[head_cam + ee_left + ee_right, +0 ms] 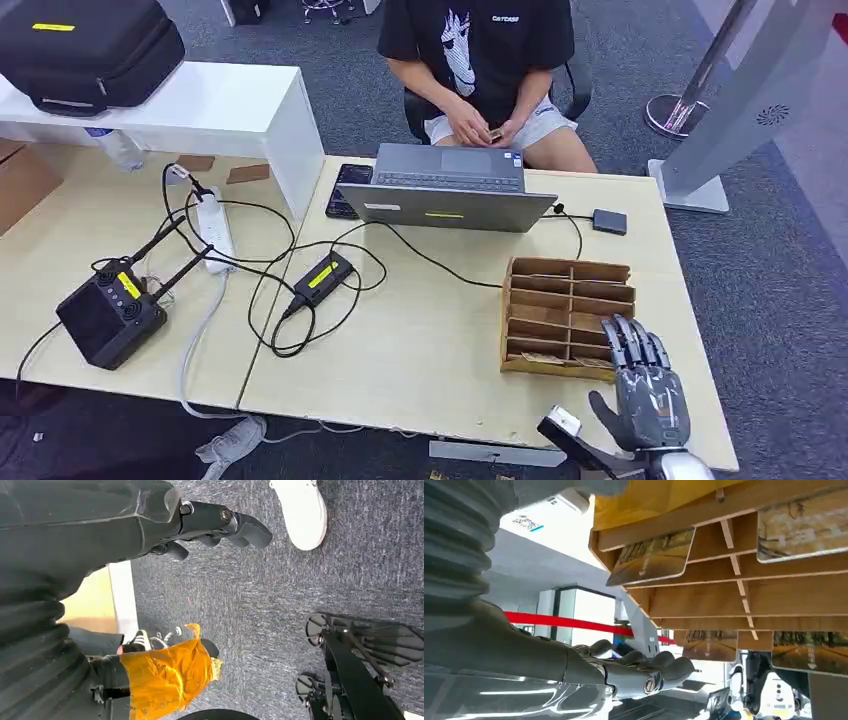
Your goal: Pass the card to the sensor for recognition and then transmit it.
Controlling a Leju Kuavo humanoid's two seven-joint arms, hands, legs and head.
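Where wooden rack (568, 315) holds landscape-printed card (651, 556), right robot hand (645, 385) spread, empty.

Slotted card rack (568, 315) is set at table's (430, 350) right front, right hand (645, 392) just before it. Laptop (446, 188) is placed behind, seated person (480, 60) beyond; handheld controller (110, 315) far left.

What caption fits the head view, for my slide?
Right robot hand, fingers apart, at the near edge of a wooden card rack on the table, a person seated behind a laptop.
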